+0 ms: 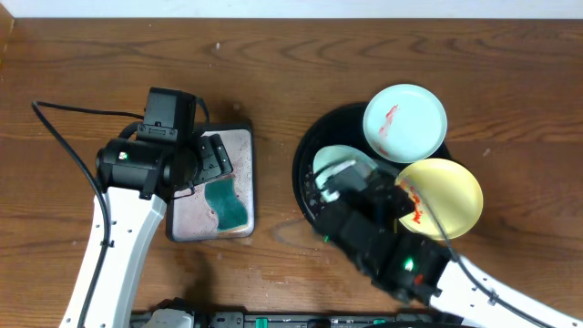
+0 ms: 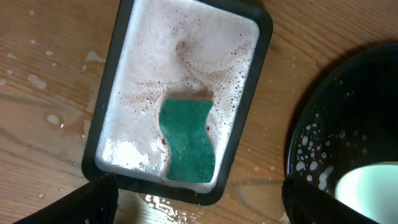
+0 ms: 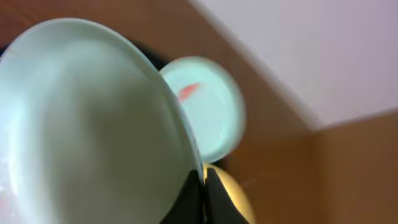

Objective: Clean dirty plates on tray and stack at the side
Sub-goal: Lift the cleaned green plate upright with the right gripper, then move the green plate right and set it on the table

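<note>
One pale glossy plate (image 3: 87, 124) in right gripper (image 3: 204, 190); wavy green sponge (image 2: 186, 140)

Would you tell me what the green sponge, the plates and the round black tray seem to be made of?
Green sponge: likely matte foam, wavy-cut, lying in suds. Smeared pale blue plate and yellow plate: smooth, uniform colour, ceramic or melamine; unclear which. Black tray: glossy, probably plastic; droplets bead on it.

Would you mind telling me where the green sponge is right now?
In the overhead view, the green sponge lies left of centre, in the lower right part of the small silver tray, which sits to the left of the black tray.
</note>
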### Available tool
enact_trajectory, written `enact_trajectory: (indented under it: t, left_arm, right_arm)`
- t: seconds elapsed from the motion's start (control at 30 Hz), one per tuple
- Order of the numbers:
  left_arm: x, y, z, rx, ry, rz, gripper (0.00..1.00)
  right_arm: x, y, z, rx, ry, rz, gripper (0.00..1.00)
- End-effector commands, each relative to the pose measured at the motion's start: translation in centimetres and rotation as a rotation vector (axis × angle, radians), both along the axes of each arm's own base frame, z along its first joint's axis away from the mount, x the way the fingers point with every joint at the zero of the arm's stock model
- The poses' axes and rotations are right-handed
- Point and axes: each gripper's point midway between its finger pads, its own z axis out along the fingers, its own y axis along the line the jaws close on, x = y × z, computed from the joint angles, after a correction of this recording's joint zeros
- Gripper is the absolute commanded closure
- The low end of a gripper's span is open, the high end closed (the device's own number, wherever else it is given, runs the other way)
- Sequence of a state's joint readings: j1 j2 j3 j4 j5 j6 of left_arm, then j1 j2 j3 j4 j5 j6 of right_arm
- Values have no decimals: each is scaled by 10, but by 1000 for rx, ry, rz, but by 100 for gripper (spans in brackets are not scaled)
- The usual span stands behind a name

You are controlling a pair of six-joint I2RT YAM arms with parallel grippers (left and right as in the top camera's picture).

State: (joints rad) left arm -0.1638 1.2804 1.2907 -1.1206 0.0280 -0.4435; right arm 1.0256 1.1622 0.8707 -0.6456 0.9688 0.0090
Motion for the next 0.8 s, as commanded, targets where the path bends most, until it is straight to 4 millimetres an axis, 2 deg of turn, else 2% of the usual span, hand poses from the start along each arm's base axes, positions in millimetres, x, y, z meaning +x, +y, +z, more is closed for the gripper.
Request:
enact_trajectory:
  t: [0.0,0.13,0.23,0.33,0.4,0.47,0.53,0.67,0.77]
  left_arm:
    - [1,1,3,0,-8,-5,15]
    - [1,1,3,0,-8,-5,16]
    - [1,1,3,0,-8,-5,16]
    - [1,1,3,0,-8,-5,16]
    - [1,1,3,0,-8,-5,16]
    - [1,1,3,0,-8,-5,15]
    - [1,1,3,0,-8,-5,15]
    - [1,1,3,0,-8,-5,15]
    - [1,1,3,0,-8,-5,16]
  right_arm:
    - [11,-5,-26,451,202,-147,99]
    - [28,-29,-26,692,329,-202,99]
    - [42,-66,-24,896,383,-278,99]
    - [55,-120,-22,1069,361,-398,99]
    - [59,-168,-22,1159,303,-510,99]
    - [56,-220,-27,1217,228,-648,99]
    - [50,-262,-35,1263,166,-779,99]
    - [39,-325,-56,1327,69,-988,99]
    - [29,-365,-83,1324,22,-1164,99]
